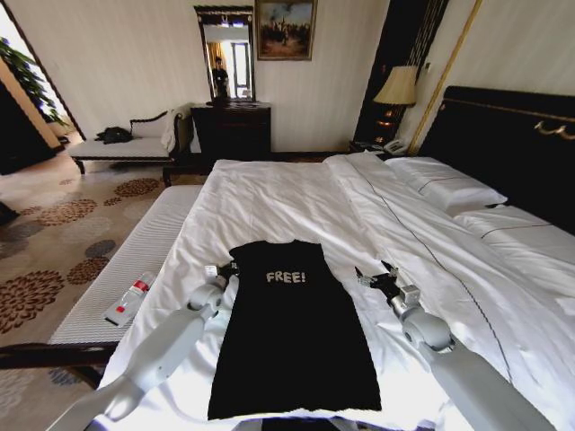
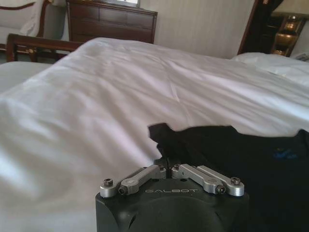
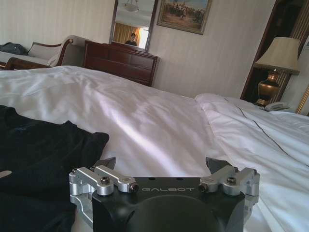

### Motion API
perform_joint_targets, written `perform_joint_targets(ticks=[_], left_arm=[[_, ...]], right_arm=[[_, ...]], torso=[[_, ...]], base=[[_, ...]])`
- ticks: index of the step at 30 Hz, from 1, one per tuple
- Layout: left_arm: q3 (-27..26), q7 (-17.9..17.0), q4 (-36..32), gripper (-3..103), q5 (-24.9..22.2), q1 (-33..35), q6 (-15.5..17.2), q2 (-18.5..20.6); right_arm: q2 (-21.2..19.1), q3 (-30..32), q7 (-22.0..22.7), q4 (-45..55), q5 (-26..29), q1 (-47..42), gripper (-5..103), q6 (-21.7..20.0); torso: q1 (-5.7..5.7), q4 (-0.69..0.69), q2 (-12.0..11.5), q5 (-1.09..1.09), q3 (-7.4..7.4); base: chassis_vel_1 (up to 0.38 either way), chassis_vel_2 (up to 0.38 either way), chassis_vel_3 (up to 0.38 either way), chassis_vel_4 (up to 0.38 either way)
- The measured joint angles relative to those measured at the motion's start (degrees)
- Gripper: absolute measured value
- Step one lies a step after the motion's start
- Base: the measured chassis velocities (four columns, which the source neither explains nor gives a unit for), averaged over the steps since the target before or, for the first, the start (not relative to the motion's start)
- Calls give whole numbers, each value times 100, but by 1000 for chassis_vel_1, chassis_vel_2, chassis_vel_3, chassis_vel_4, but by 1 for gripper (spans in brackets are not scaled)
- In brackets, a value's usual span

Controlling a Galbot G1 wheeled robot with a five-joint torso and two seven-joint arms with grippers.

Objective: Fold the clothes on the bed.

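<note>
Black top (image 1: pixel 292 332) lay flat, unfolded, lower centre on the bed (image 1: pixel 287 193) (folding barely begun). Left end effector (image 1: pixel 222 269) was closed on its shoulder edge; right end effector (image 1: pixel 375 275) gaped empty beside it.

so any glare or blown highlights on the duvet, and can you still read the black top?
Head view: the bed is bright but its creases stay readable; the black top is near-featureless apart from its lettering. Left wrist view: duvet washed out near the left gripper. Right wrist view: even light, right gripper sharp.
</note>
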Motion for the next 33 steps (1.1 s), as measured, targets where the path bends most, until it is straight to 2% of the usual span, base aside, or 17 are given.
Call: perform_joint_targets(ticks=[14, 19, 23, 29, 31, 33], left_arm=[[-182, -73, -467, 0, -149, 377, 34, 325], [-269, -141, -756, 0, -217, 545, 74, 379], [-4, -258, -868, 0, -218, 291, 134, 251], [720, -433, -943, 0, -301, -291, 263, 86], [1292, -484, -945, 0, -317, -539, 316, 66], [1379, -489, -945, 0, -317, -564, 324, 64]], right_arm=[[38, -46, 7, -48, -20, 7, 100, 12], [70, -53, 3, -67, -27, 16, 100, 18], [76, -53, -4, -99, -26, 39, 100, 34], [78, 78, -7, -54, -17, -41, 100, 38], [74, 205, -19, -35, -9, -120, 100, 52], [73, 222, -21, -35, -8, -130, 100, 56]], torso=[[0, -2, 0, 0, 0], [0, 2, 0, 0, 0], [0, 0, 0, 0, 0], [0, -2, 0, 2, 0], [0, -2, 0, 2, 0], [0, -2, 0, 2, 0]], base=[[0, 0, 0, 0], [0, 0, 0, 0], [0, 0, 0, 0], [0, 0, 0, 0], [0, 0, 0, 0], [0, 0, 0, 0]])
